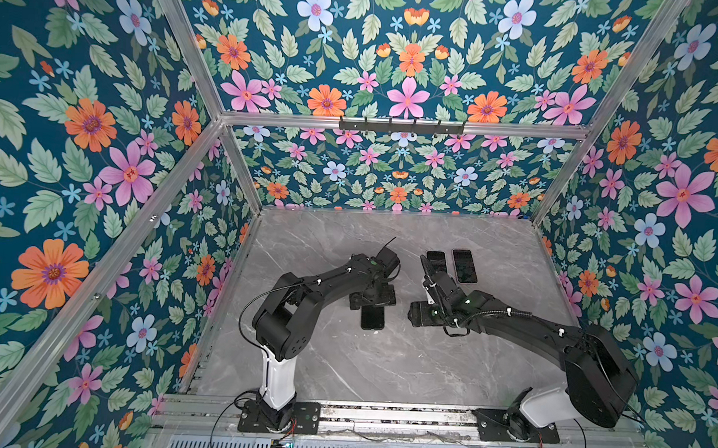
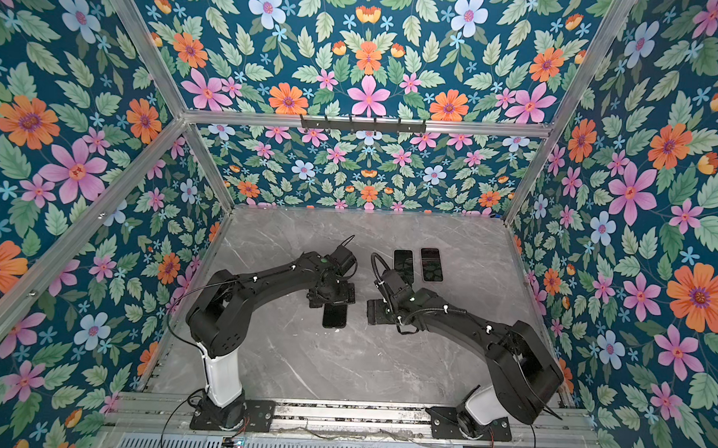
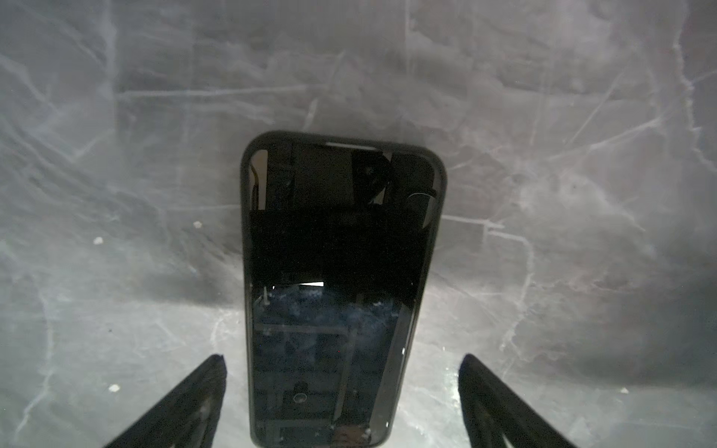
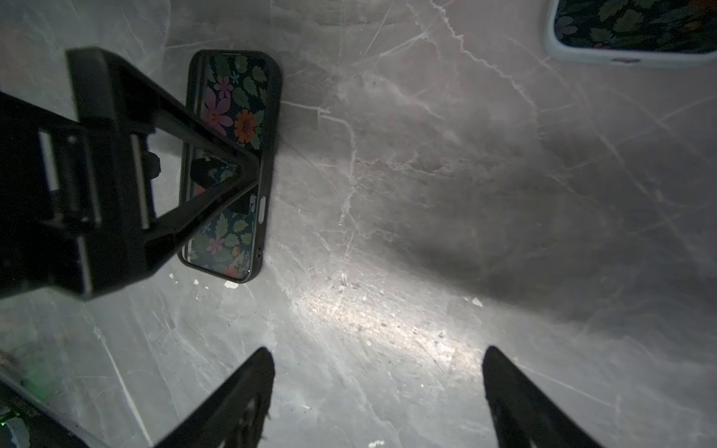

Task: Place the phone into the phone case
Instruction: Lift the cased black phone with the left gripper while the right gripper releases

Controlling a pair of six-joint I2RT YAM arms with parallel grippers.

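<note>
Two other phones (image 1: pixel 464 266) lie beyond the right gripper (image 4: pixel 378 358).

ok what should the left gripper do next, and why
Probably close the left gripper on the phone and its case: its jaws stand open either side of the phone, which lies flat on the table and seems seated in its black case, with nothing held.

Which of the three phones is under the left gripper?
The front phone, black-cased, lying alone beneath the open left gripper; the other two lie side by side farther back.
</note>
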